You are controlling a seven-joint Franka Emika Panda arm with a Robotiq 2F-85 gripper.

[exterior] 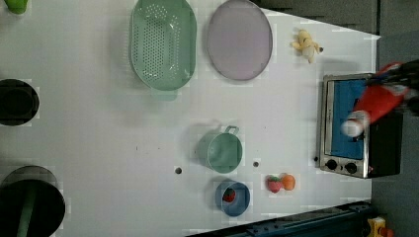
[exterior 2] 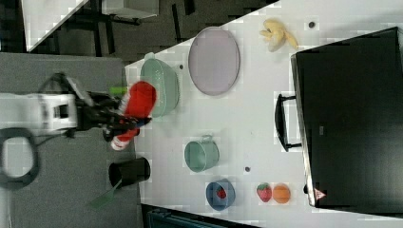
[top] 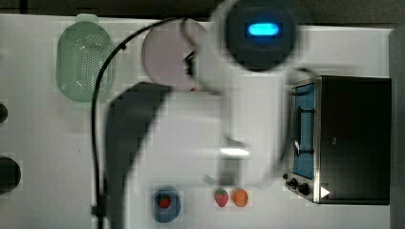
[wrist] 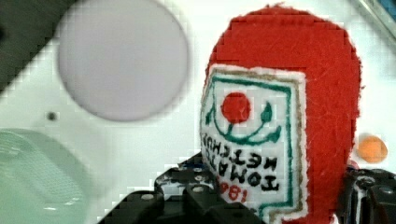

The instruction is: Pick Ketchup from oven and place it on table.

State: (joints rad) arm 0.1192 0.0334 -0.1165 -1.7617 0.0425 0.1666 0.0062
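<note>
Red felt fills your gripper (wrist: 261, 205): its black jaws are clamped on the ketchup (wrist: 285, 121), which rides in the air, lifted clear of the oven (exterior: 346, 123). Your white arm (exterior 2: 43, 114) points its gripper almost straight down, the bottle's white cap tilting down and away from the wrist. Below it lies the white table (exterior: 123, 148), with a pale-purple plate (wrist: 123, 58) and an orange fruit (wrist: 372, 148) nearby.
</note>
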